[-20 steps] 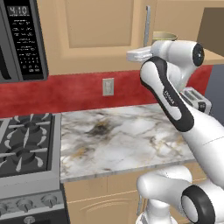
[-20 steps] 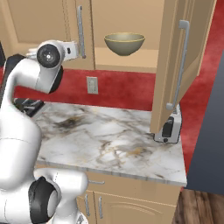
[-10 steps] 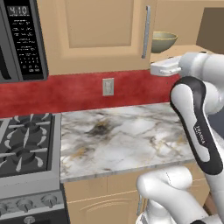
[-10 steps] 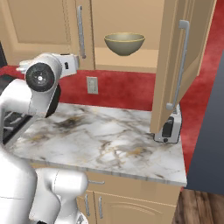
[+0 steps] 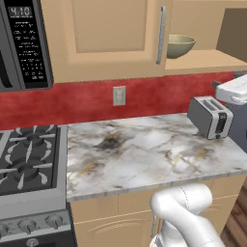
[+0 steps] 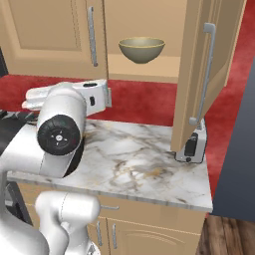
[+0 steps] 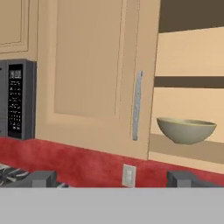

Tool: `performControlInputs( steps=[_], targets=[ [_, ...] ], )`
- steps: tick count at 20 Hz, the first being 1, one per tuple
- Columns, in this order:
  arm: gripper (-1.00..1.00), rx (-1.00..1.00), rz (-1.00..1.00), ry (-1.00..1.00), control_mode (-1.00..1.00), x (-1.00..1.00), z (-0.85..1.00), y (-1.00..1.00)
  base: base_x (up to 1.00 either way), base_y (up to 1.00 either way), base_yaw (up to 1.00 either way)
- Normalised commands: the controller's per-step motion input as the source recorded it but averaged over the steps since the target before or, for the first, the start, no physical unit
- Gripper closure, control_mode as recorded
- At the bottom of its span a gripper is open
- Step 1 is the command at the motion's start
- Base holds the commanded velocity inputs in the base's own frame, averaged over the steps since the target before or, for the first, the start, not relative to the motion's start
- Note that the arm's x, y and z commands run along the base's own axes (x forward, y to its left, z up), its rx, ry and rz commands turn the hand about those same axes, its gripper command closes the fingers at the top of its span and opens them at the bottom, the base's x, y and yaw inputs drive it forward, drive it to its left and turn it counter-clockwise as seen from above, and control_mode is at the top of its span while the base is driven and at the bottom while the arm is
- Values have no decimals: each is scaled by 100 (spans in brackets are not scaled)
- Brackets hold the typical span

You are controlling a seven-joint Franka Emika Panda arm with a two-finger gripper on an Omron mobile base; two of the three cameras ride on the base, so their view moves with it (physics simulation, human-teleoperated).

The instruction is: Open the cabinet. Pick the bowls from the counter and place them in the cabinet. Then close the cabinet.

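While the light tan wooden wall cabinet (image 6: 149, 40) stands with its right door (image 6: 199, 74) swung wide open and its left door (image 5: 106, 38) shut, one beige ceramic bowl with a brownish-gold rim (image 6: 142, 50) sits upright on the cabinet's lower inner floor, just right of the left door's vertical silver bar handle (image 6: 91, 36). Same bowl seen in the left base view (image 5: 179, 46) and the hand view (image 7: 187, 130), where an inner shelf (image 7: 188, 82) runs above it.

End effector (image 7: 111, 178): the two dark finger tips (image 7: 41, 178) are spread far apart, nothing between them. It is raised off the bench and aimed at the left door and the open compartment beyond it; in the right base view it sits below the left door handle, in front of the red backsplash (image 6: 144, 102).

White marble-look bench with grey and brown veining (image 5: 144, 154): below the cabinet, carrying a silver two-slot toaster (image 5: 210, 117) under the open compartment. In the right base view the open door hangs over the toaster (image 6: 194, 144).

Left of the cabinet: black microwave with lit clock (image 5: 24, 43); below it, black gas stove (image 5: 26, 159). A white wall outlet (image 5: 118, 95) sits on the backsplash beneath the left door.
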Motion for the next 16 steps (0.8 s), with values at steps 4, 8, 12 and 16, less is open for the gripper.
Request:
performControlInputs(
  steps=[4, 8, 12, 16],
  targets=[
    [-100, 0, 0, -2, -100, -100, 5, -69, 0, 0, 0],
    [-100, 0, 0, -1, -100, -100, 2, -64, 0, 0, 0],
    [-100, 0, -3, 0, -100, -94, 5, -61, 0, 0, 0],
    [-100, -2, -6, 0, -100, -80, 4, -55, 0, 0, 0]
  ],
)
